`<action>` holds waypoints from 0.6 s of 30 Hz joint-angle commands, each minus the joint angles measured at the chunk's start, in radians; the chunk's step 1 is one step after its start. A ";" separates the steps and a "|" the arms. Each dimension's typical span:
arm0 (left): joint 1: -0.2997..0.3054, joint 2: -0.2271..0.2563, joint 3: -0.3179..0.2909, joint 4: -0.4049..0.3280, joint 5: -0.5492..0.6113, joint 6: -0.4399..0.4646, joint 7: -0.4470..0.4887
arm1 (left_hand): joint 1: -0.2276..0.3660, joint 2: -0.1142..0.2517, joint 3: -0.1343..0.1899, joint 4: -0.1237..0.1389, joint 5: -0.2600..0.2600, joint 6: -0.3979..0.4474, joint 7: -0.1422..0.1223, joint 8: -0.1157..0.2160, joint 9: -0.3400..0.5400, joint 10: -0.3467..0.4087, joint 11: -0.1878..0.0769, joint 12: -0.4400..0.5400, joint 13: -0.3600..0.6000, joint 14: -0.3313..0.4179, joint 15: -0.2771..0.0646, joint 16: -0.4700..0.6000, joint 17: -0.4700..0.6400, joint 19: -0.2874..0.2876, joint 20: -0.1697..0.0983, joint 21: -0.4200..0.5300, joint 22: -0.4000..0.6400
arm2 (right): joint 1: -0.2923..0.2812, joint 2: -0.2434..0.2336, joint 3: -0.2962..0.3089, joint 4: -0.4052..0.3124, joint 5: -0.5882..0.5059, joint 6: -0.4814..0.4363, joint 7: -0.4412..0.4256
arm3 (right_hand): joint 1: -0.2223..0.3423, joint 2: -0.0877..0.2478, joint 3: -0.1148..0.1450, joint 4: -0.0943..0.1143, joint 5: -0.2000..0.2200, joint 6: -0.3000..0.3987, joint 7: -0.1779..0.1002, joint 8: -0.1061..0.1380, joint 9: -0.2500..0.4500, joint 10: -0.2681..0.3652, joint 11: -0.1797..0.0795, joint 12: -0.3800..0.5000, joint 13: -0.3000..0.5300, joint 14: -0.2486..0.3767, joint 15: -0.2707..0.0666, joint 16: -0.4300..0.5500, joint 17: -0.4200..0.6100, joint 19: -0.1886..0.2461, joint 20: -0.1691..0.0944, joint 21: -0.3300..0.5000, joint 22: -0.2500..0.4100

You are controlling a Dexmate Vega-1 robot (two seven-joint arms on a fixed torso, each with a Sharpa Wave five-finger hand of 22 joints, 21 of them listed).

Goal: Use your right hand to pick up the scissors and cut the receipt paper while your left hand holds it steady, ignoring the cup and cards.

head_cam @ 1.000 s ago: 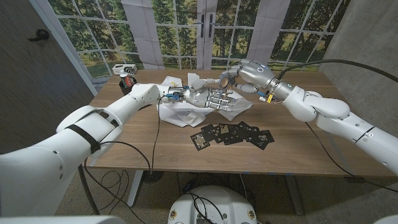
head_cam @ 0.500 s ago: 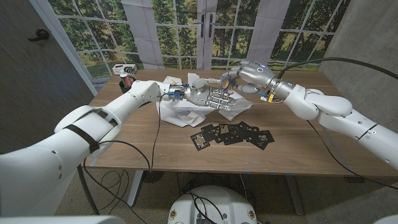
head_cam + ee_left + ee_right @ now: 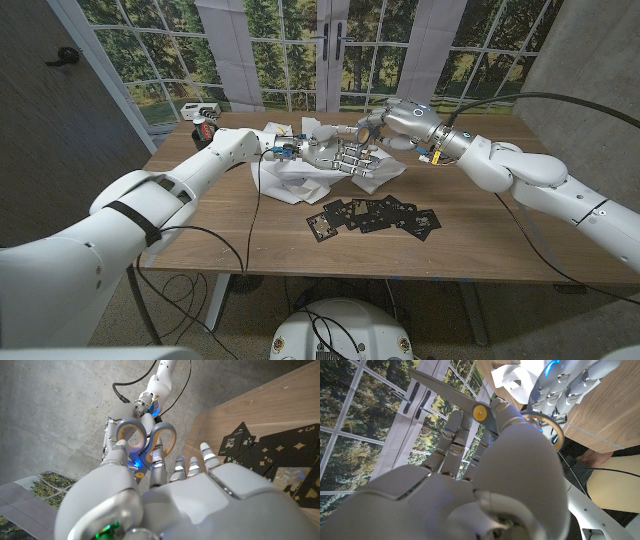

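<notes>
Black cards (image 3: 375,215) nearest, scissors and receipt paper met beyond them.
Scissors (image 3: 470,406) are gripped by the right robot hand (image 3: 395,122), blades pointing left toward the receipt paper (image 3: 300,175) just left of it, which lies beneath the left robot hand (image 3: 335,156) mid-worktop (image 3: 300,250); farther left, a cup (image 3: 205,130), contents unclear.

Both our arms reach inward; left hand (image 3: 335,156) fingers extended, spread, right hand (image 3: 392,120) fingers curled, meeting mid-table.
</notes>
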 commanded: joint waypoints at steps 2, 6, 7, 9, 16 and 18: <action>0.016 0.017 -0.013 -0.023 -0.002 0.002 0.012 | 0.006 -0.003 0.003 -0.002 0.002 0.002 -0.003 0.000 0.005 0.002 -0.002 0.005 0.005 0.005 0.001 0.007 0.005 0.003 0.001 0.007 0.003 | 0.014 0.005 -0.009 0.009 0.014 0.003 0.031 | 0.021 0.021 0.027 0.027 0.003 -0.005 0.002 0.000 0.002 0.015 -0.007 0.000 0.002 0.087 -0.228 0.007 0.000 -0.005 -0.107 0.005 0.001; 0.015 0.017 -0.013 -0.017 0.000 -0.003 0.009 | 0.008 -0.003 0.005 -0.003 0.002 0.001 -0.003 0.000 0.005 0.001 -0.003 0.005 0.006 0.006 0.001 0.007 0.005 0.003 0.001 0.007 0.003 | 0.024 0.008 -0.017 0.008 0.008 0.007 0.048 | 0.021 0.021 0.028 0.027 0.003 -0.006 0.002 0.000 0.002 0.013 -0.007 -0.002 0.001 0.088 -0.228 0.007 0.000 -0.006 -0.107 0.005 0.001; 0.013 0.015 -0.012 -0.012 0.000 -0.004 0.008 | 0.009 -0.003 0.005 -0.004 0.002 0.001 -0.003 -0.001 0.005 0.002 -0.001 0.005 0.006 0.006 0.001 0.006 0.005 0.003 0.001 0.007 0.003 | 0.029 0.009 -0.020 0.009 0.006 0.010 0.052 | 0.021 0.022 0.028 0.028 0.002 -0.005 0.002 0.000 0.002 0.014 -0.007 0.001 0.005 0.086 -0.228 0.006 -0.001 -0.006 -0.108 0.005 0.002; 0.009 0.011 -0.011 0.000 0.002 -0.009 0.003 | 0.010 -0.003 0.005 -0.004 0.002 0.001 -0.004 0.000 0.005 0.002 -0.002 0.005 0.006 0.006 0.001 0.006 0.005 0.003 0.001 0.007 0.003 | 0.035 0.011 -0.025 0.011 0.005 0.017 0.057 | 0.021 0.022 0.028 0.028 0.001 -0.007 0.002 0.000 0.002 0.012 -0.007 0.000 0.006 0.085 -0.228 0.006 -0.002 -0.006 -0.108 0.005 0.001; -0.004 -0.006 -0.004 0.042 0.013 -0.023 -0.020 | 0.012 -0.004 0.006 -0.005 0.002 0.002 -0.003 0.000 0.005 0.003 -0.002 0.005 0.006 0.006 0.001 0.006 0.005 0.003 0.001 0.006 0.003 | 0.046 0.011 -0.032 0.002 -0.010 0.026 0.072 | 0.022 0.022 0.028 0.027 -0.001 -0.007 0.002 0.000 0.001 0.013 -0.008 -0.001 0.005 0.085 -0.228 0.006 -0.002 -0.007 -0.108 0.006 0.001; -0.008 -0.011 -0.002 0.050 0.018 -0.027 -0.023 | 0.013 -0.004 0.006 -0.005 0.002 0.003 -0.003 0.000 0.005 0.003 -0.001 0.005 0.006 0.006 0.001 0.005 0.005 0.004 0.002 0.006 0.003 | 0.047 0.008 -0.032 -0.002 -0.016 0.026 0.077 | 0.022 0.023 0.028 0.028 -0.002 -0.007 0.001 0.000 0.001 0.012 -0.007 -0.001 0.006 0.085 -0.228 0.006 -0.002 -0.007 -0.108 0.006 0.001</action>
